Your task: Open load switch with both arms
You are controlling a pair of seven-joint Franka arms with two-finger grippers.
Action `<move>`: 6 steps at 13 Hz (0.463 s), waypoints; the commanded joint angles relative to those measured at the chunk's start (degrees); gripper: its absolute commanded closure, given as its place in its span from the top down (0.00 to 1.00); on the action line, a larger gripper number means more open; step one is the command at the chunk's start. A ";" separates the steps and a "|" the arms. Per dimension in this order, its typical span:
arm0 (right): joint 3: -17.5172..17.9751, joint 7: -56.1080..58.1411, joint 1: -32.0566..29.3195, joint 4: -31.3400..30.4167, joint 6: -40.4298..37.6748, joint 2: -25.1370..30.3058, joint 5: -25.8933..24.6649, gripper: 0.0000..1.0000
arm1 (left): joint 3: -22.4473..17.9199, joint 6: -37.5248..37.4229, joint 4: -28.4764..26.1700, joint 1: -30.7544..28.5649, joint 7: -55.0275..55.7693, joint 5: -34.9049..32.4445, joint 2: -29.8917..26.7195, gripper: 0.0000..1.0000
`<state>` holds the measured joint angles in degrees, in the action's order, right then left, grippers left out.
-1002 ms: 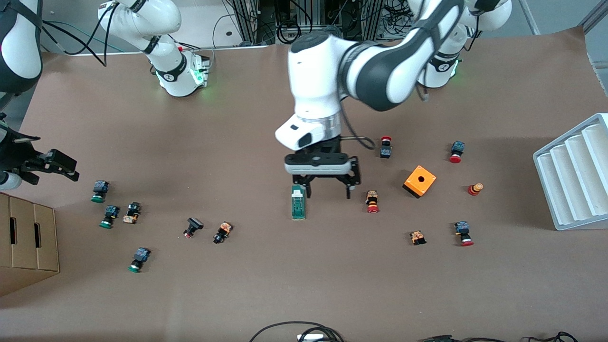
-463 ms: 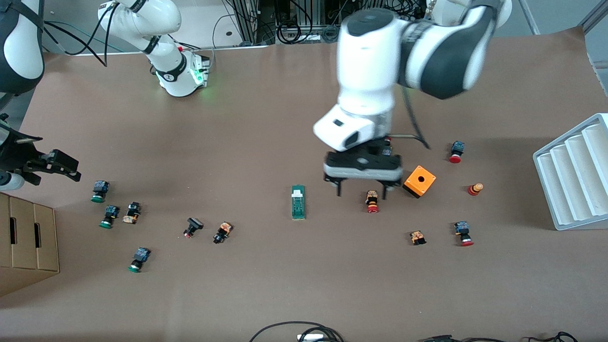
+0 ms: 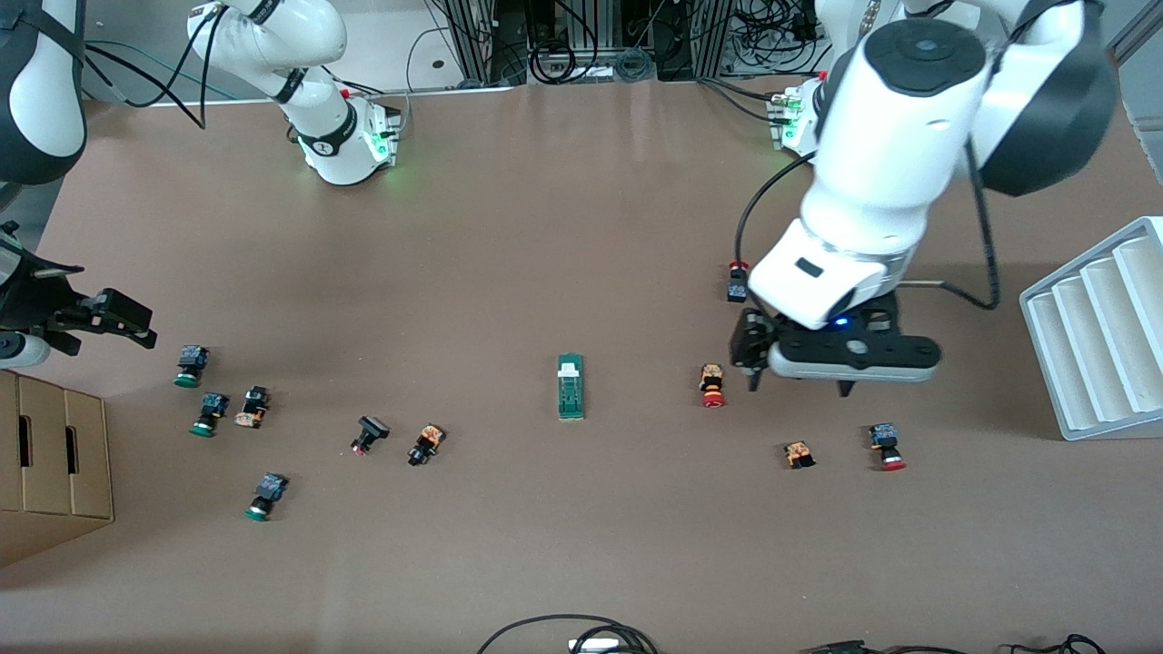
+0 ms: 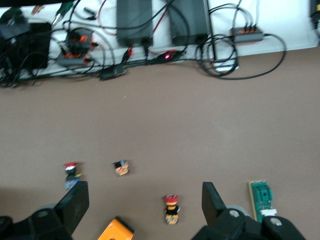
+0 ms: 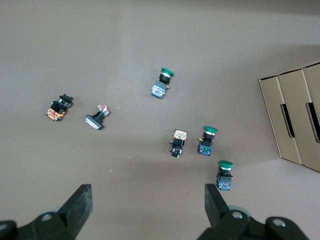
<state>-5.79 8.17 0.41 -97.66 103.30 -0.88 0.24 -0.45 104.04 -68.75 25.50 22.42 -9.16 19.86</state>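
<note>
Your load switch lies flat on the brown table, near the middle, untouched by either arm. Its long axis runs toward and away from the front camera, almost square to the table's long edge. The white end piece points toward the robots' bases; the plain green end points toward the front camera. In the left wrist view the same switch shows at the edge of the picture, partly cut off by the gripper body.

Left gripper: you will find it up in the air toward the left arm's end of the table, well apart from the switch. Fingers are spread wide and hold nothing. It hangs above the orange box, which only the left wrist view shows, as a corner between the fingers. A red-capped push-button lies on the table between the switch and this gripper.

Right gripper: it waits at the right arm's end of the table, in the air beside the cardboard boxes. Its fingers stand fully apart, empty. The right wrist view looks down on a cluster of green-capped push-buttons.

The white tray with ribbed slots sits at the left arm's end.
</note>
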 commanded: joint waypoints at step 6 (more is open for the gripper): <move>0.16 -0.26 0.38 1.68 -1.96 -0.52 -1.74 1.00 | 0.27 -10.59 -0.86 -14.33 -1.94 6.95 -1.93 1.00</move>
<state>-5.71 8.15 0.46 -97.52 102.01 -0.89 0.24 -0.78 96.62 -68.86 13.78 20.97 -4.06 19.04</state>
